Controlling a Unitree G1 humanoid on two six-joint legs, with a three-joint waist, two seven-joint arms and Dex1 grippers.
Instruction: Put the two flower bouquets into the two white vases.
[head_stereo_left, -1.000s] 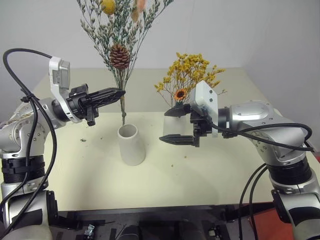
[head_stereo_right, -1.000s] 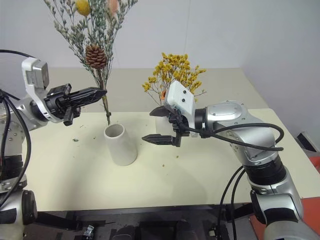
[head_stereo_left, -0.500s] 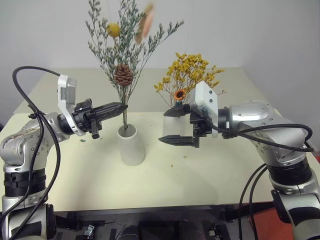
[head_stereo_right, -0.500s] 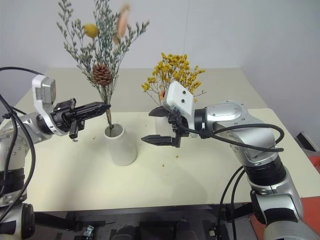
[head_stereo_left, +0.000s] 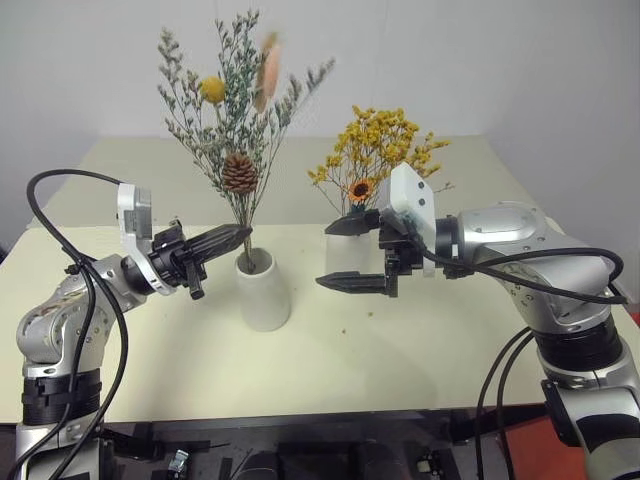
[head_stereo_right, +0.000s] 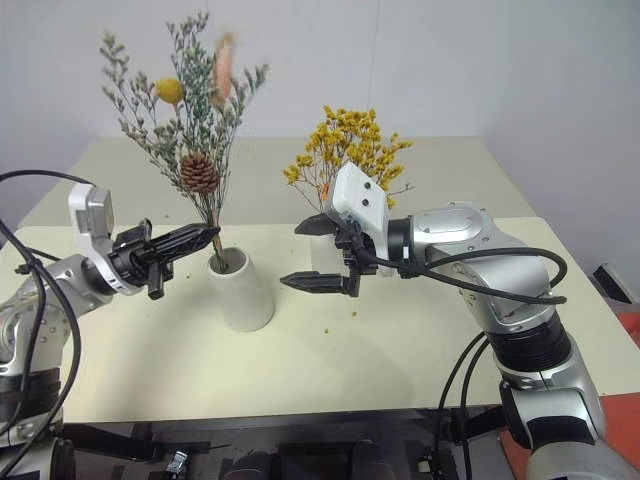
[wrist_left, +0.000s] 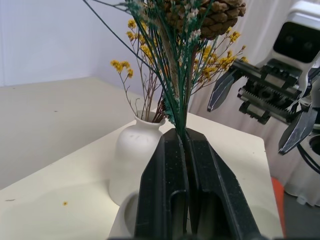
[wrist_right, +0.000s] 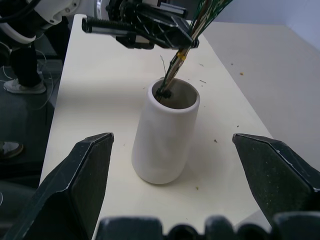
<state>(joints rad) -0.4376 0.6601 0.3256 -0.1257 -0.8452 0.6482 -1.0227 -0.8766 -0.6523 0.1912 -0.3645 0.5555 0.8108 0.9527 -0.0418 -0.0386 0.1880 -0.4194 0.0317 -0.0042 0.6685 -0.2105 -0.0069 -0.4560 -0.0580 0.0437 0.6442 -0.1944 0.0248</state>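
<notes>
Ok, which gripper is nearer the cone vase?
Left. The left gripper, shut on the grey-green bouquet, sits at the cone vase mouth; the open right gripper stands off to its right.

Cream table (head_stereo_left: 200, 370) against plain white wall (head_stereo_left: 520, 60). Small crumbs (head_stereo_left: 345, 326) scattered on tabletop. Red floor patch (head_stereo_left: 520, 445) by the table's right corner. Even, soft light.
</notes>
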